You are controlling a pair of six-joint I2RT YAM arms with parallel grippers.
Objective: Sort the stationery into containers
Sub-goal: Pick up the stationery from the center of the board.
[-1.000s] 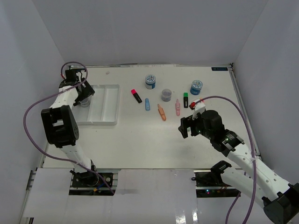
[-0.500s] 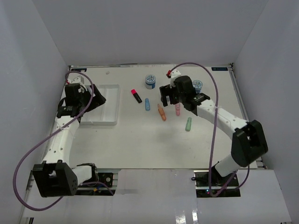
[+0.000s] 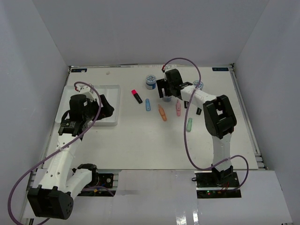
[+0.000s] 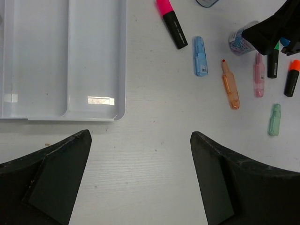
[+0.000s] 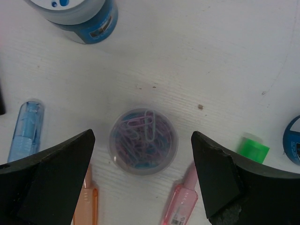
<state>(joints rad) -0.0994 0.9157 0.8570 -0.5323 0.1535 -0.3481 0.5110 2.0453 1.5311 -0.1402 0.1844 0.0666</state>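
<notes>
A clear grey jar [image 5: 143,140] full of paper clips stands on the table. My right gripper [image 5: 143,136] hangs open above it, a finger on each side and apart from it. Around it lie a blue marker [image 5: 26,129], an orange marker [image 5: 86,201] and a pink marker [image 5: 180,201]. A blue-lidded jar [image 5: 75,16] stands beyond. My left gripper [image 4: 140,138] is open and empty over bare table just off the white tray's [image 4: 65,56] near right corner. A pink-capped highlighter [image 4: 171,23] lies left of the blue marker; a green marker [image 4: 274,119] and an orange-capped highlighter [image 4: 291,78] lie further right.
A second blue-lidded jar [image 3: 198,86] stands at the far right of the group. A green-capped highlighter [image 4: 273,63] lies beside the pink marker. The tray [image 3: 110,93] sits at the far left, partly under my left arm. White walls close in the table.
My right arm has swung from the near right to the far middle, over the clear jar. My left gripper has drawn back from the tray's far left to its near right corner.
</notes>
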